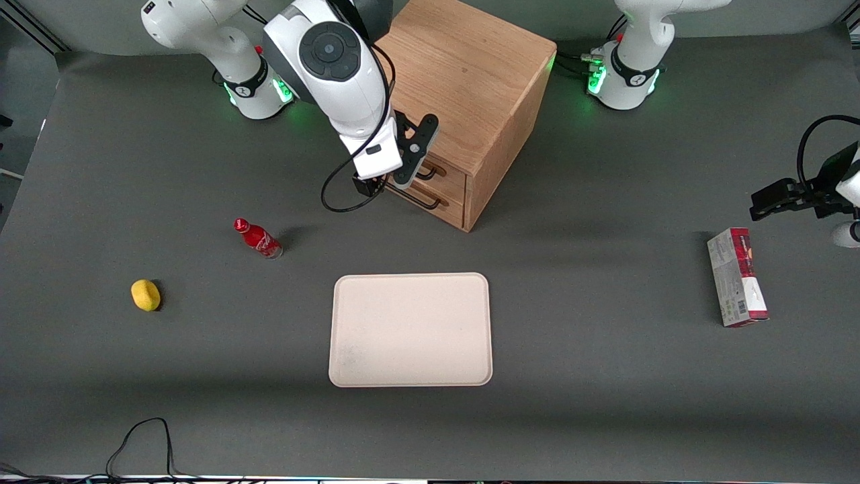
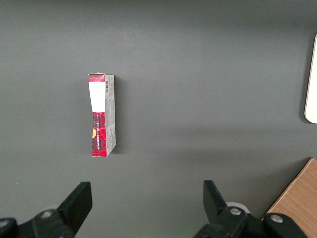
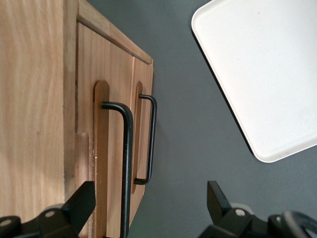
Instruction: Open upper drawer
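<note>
White arm, black hand

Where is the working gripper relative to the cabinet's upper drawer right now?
The gripper hangs open in front of the cabinet, its fingers well above the upper drawer's black handle, not yet closed on it.

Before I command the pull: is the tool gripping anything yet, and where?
Nothing is held. The tool is open in front of the cabinet, its fingers well above the upper drawer's handle.
</note>
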